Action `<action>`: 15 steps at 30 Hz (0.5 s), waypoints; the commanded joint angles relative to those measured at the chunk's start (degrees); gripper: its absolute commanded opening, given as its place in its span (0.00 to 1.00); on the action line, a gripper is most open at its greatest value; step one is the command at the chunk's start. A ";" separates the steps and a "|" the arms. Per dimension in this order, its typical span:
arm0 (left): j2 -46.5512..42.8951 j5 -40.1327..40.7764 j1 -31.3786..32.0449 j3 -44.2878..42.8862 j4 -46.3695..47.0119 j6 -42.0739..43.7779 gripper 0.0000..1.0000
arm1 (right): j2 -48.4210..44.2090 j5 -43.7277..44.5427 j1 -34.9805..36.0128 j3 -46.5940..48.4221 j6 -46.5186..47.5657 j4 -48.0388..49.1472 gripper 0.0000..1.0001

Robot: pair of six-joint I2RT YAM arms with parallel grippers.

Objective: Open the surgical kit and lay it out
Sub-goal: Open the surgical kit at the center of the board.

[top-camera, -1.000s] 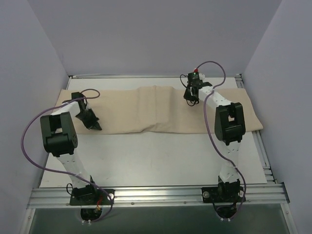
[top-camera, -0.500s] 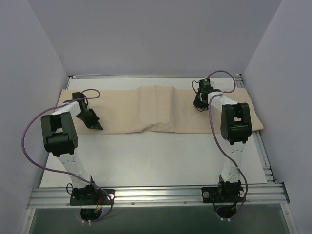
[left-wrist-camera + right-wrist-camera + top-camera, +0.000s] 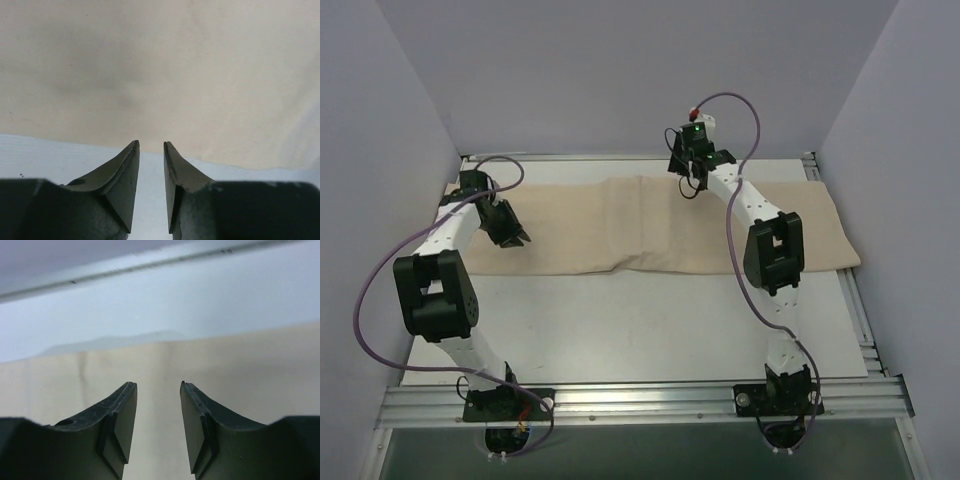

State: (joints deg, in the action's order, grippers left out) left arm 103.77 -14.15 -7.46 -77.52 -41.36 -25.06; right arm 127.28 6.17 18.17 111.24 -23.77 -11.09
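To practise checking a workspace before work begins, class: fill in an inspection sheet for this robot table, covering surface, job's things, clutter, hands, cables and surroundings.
Surface: white table, cloth across its far half.
Job's things: beige cloth wrap lying long, with a raised fold at its middle; nothing else of the kit seen.
Clutter: nothing seen.
Hands: left hand slightly open at the cloth's near edge; right hand open near its far edge; both empty.
Cables: a purple cable loops along each arm.
Surroundings: plain pale walls; metal rail at the near edge.
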 commanded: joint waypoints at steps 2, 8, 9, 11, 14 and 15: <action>-6.20 -0.35 2.36 -2.12 1.11 0.98 0.34 | 6.90 4.37 3.53 11.61 2.41 -0.51 0.42; -8.49 -1.23 5.44 -0.36 2.51 -0.43 0.34 | 14.38 4.90 6.96 21.38 3.64 0.10 0.54; -9.01 -1.49 5.70 0.17 2.95 -0.78 0.34 | 15.00 4.99 7.22 21.91 3.64 0.37 0.55; -9.72 -2.11 6.23 1.22 4.35 -1.74 0.34 | 16.67 5.25 8.01 23.31 3.82 1.51 0.57; -10.78 -2.90 6.58 2.98 5.77 -2.71 0.34 | 19.31 5.43 8.81 25.77 4.52 2.13 0.57; -11.21 -3.07 6.59 3.42 5.86 -2.89 0.34 | 19.84 5.51 9.07 26.39 4.96 2.13 0.57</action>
State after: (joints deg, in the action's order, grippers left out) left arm 95.72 -15.53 -1.06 -74.76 -39.09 -26.63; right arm 146.56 9.45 26.44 133.12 -20.36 -10.15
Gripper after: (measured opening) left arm 0.339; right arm 0.571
